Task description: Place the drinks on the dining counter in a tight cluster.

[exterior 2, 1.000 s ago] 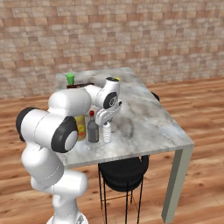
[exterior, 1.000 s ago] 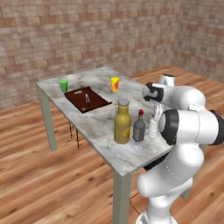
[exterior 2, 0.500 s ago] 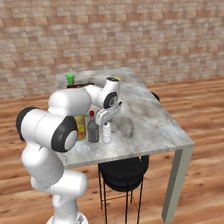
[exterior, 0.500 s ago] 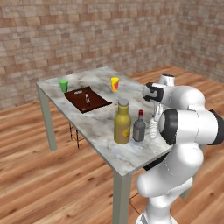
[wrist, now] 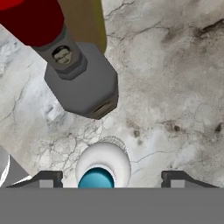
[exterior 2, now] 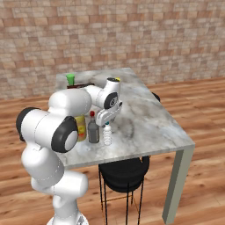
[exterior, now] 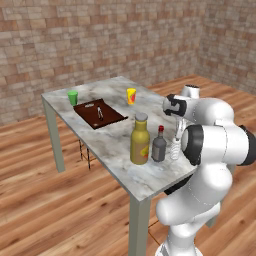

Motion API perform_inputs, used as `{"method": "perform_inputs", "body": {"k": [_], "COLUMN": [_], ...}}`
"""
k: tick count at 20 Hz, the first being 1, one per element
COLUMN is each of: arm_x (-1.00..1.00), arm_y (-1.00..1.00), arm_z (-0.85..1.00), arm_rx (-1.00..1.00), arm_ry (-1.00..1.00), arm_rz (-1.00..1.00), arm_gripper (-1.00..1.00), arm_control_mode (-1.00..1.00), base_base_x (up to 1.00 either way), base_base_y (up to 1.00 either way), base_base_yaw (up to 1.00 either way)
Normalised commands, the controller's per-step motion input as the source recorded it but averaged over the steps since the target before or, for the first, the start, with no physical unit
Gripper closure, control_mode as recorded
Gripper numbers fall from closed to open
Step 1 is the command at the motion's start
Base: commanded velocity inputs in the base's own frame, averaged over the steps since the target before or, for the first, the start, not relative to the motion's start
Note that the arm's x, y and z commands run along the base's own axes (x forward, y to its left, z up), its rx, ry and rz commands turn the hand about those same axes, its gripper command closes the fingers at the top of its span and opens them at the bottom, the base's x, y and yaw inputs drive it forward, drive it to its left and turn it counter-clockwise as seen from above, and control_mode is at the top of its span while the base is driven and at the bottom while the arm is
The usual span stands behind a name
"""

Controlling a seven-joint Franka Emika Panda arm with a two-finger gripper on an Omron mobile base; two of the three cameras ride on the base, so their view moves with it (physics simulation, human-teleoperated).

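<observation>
Claw (wrist: 105, 178) now open, clear bottle (wrist: 103, 168) released

yellow bottle (wrist: 83, 22) cropped — clear bottle's (wrist: 103, 168) base hidden

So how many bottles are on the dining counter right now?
3, clustered near the counter's front edge: the tall yellow bottle, the dark grey bottle with a red cap beside it, and the small clear blue-capped bottle directly under the open claw.

Open hand (wrist: 106, 178) straddles clear bottle (wrist: 103, 169) beside grey bottle (wrist: 81, 81), yellow bottle (wrist: 85, 22)
</observation>
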Motion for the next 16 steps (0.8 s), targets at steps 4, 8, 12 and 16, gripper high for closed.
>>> {"method": "perform_inputs", "body": {"k": [4, 8, 12, 16], "arm_x": [0.00, 0.00, 0.00, -0.15], "arm_y": [0.00, 0.00, 0.00, 0.00], "arm_z": [0.00, 0.00, 0.06, 0.34], "arm_rx": [0.00, 0.00, 0.00, 0.00], "arm_ry": [0.00, 0.00, 0.00, -0.01], "arm_rz": [0.00, 0.00, 0.00, 0.00], "arm_gripper": [-1.00, -1.00, -1.00, -1.00], "arm_control_mode": [-1.00, -1.00, -1.00, -1.00], "base_base_x": [0.00, 0.00, 0.00, 0.00], "base_base_y": [0.00, 0.00, 0.00, 0.00], "base_base_yaw": [0.00, 0.00, 0.00, 0.00]}}
